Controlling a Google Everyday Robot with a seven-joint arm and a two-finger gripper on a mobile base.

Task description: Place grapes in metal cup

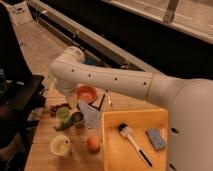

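Note:
The grapes (58, 107), a small dark red bunch, lie on the wooden table at the left, just behind the pale green cup (63, 114). The metal cup (77, 119), short and grey with a dark inside, stands right of the green cup. My white arm reaches in from the right and bends down at its wrist. My gripper (69, 101) hangs just above and to the right of the grapes, behind the green cup and mostly hidden by the arm.
An orange bowl (86, 93) sits behind the cups. A pale folded bag (90, 113) lies next to the metal cup. A white cup (60, 145) and an orange fruit (93, 144) stand in front. A yellow tray (112, 150) holds a brush (132, 140) and a blue sponge (155, 138).

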